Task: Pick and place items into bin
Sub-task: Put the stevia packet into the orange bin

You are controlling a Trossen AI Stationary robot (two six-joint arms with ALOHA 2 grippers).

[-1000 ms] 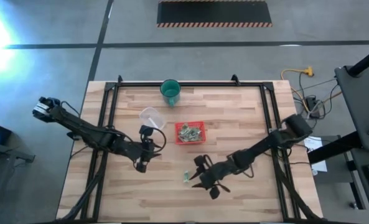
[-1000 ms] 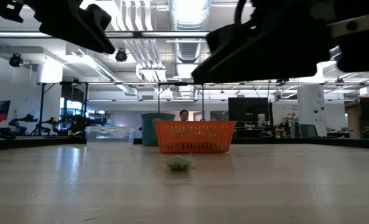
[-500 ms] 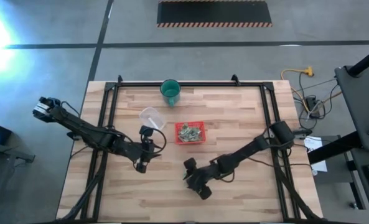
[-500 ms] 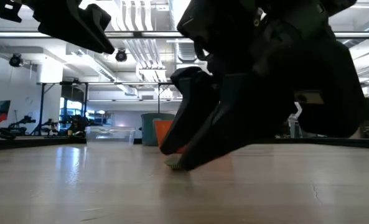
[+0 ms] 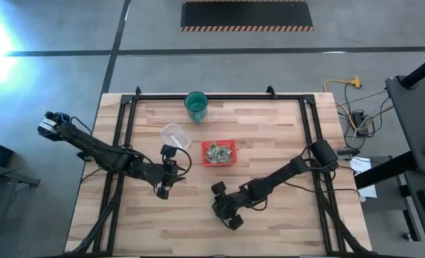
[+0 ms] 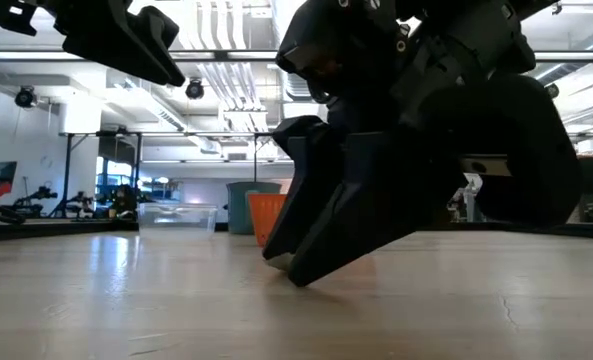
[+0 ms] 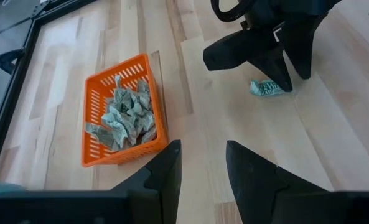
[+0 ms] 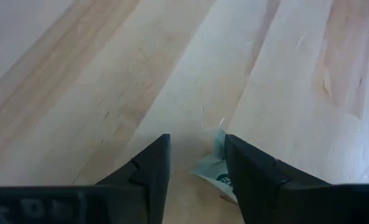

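Right gripper (image 7: 282,73) is down at the table surface with its fingers parted narrowly around a single pale-green item (image 7: 266,88) lying on the bare wood, well apart from the red bin (image 5: 218,153). In its own wrist view the crumpled piece sits off-centre, tucked against one finger (image 8: 249,171) rather than in the middle of the gap, and no grip is yet made. From here the likely failure is a miss: if the fingers close as they stand, the near finger may push the light wrapper sideways or pin only a corner, which could slip free on the lift. Fingertips so close to the wood may also scrape it. Left gripper (image 7: 200,165) hovers slightly open above the table, near the bin, which already holds a heap of such pieces; a carry toward the tray passes near it, so a brush between arms seems possible
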